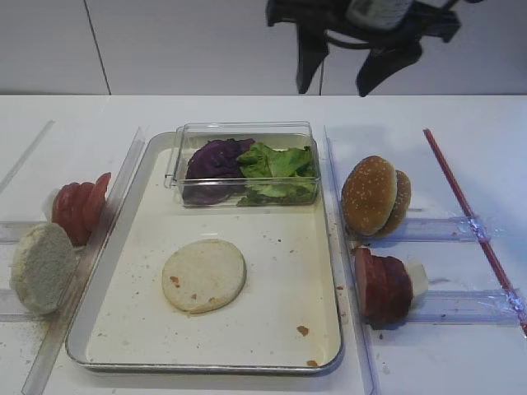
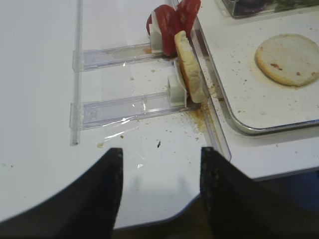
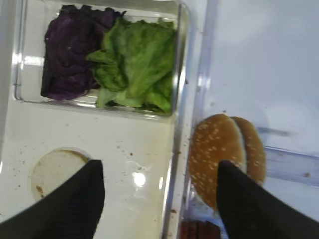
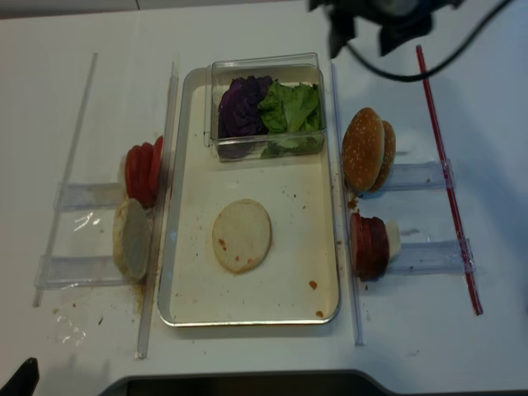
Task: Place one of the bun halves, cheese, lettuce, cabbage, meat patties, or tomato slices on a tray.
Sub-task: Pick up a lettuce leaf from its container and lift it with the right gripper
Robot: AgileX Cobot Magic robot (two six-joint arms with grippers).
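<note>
A pale bun half point(image 1: 204, 275) lies flat on the tray point(image 1: 272, 325). Cabbage point(image 1: 216, 160) and lettuce point(image 1: 280, 169) fill a clear box at the tray's back. Sesame bun halves point(image 1: 375, 196) and meat patties point(image 1: 383, 286) stand on edge right of the tray. Tomato slices point(image 1: 78, 207) and another pale bun half point(image 1: 41, 267) stand to its left. No cheese shows. My right gripper point(image 3: 159, 167) hangs open and empty, high over the tray's right rim. My left gripper point(image 2: 160, 152) is open and empty over the table's front left edge.
Clear plastic rails point(image 1: 445, 229) hold the standing food on both sides of the tray. A red rod point(image 1: 469, 218) lies slanted at the far right. The table's front edge point(image 2: 209, 211) is just under the left gripper.
</note>
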